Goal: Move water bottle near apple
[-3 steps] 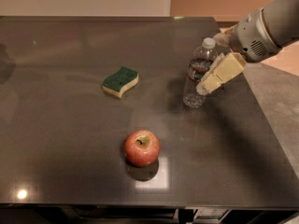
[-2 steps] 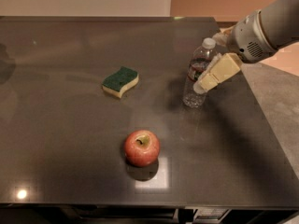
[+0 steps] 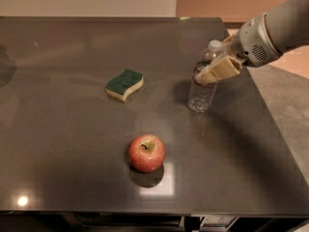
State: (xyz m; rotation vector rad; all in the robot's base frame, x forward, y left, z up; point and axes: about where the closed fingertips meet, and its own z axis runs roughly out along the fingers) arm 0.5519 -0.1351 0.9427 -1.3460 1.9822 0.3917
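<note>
The water bottle (image 3: 200, 96) is clear and ribbed with a white cap. It stands at the right of the dark table (image 3: 67, 139), leaning slightly to the right. My gripper (image 3: 207, 74) reaches in from the right and is closing on the bottle at its dark label. One tan finger (image 3: 221, 69) lies across the front of the bottle and the other is hidden behind it. The red apple (image 3: 146, 152) sits near the front middle of the table, well to the left of and in front of the bottle.
A green-and-yellow wavy sponge (image 3: 124, 84) lies left of the bottle, behind the apple. The table's right edge (image 3: 270, 124) runs close by the bottle, with grey floor beyond it. The front edge is just below the apple.
The tan finger has swung up and left from beside the lower part of the bottle onto its label. The bottle, apple and sponge have not moved.
</note>
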